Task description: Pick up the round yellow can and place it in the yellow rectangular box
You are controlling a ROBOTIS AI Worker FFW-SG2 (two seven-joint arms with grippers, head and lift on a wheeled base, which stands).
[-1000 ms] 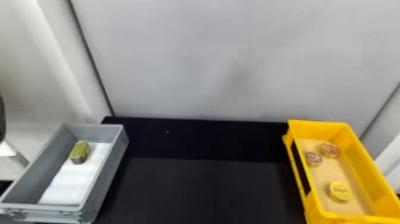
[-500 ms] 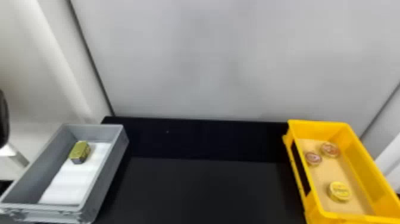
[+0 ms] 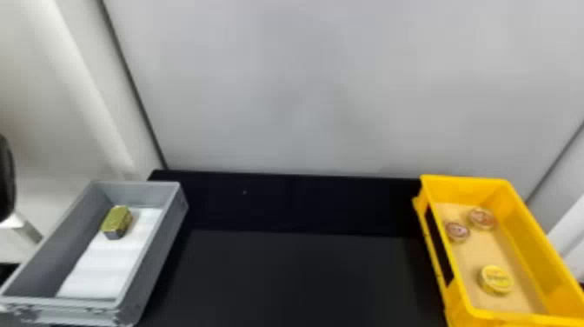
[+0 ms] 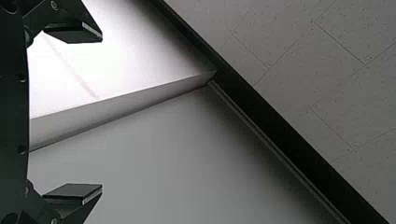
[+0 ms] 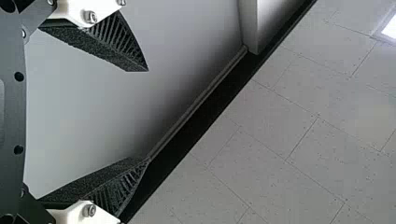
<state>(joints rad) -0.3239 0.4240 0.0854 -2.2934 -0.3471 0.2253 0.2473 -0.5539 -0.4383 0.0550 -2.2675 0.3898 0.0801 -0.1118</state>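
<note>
In the head view, the round yellow can (image 3: 496,279) lies inside the yellow rectangular box (image 3: 525,226) at the right, in the part nearer me. A dark rounded part of my left gripper or arm (image 3: 6,178) shows at the left edge, beyond the grey box and well away from the can. The left wrist view has my left gripper (image 4: 100,112) open, its two fingers wide apart with nothing between them. My right gripper (image 5: 144,115) also stands open and holds nothing in the right wrist view, facing wall and ceiling.
Two reddish round tins (image 3: 482,218) sit toward the yellow box's far end. At the left, a grey box (image 3: 171,230) holds a gold-green angular block (image 3: 116,221) on white padding (image 3: 106,261). A black table (image 3: 295,278) spans between the boxes, with a pale wall behind.
The dark part at the head view's left edge has come slightly farther into view, toward the right. Both boxes and their contents have stayed where they were.
</note>
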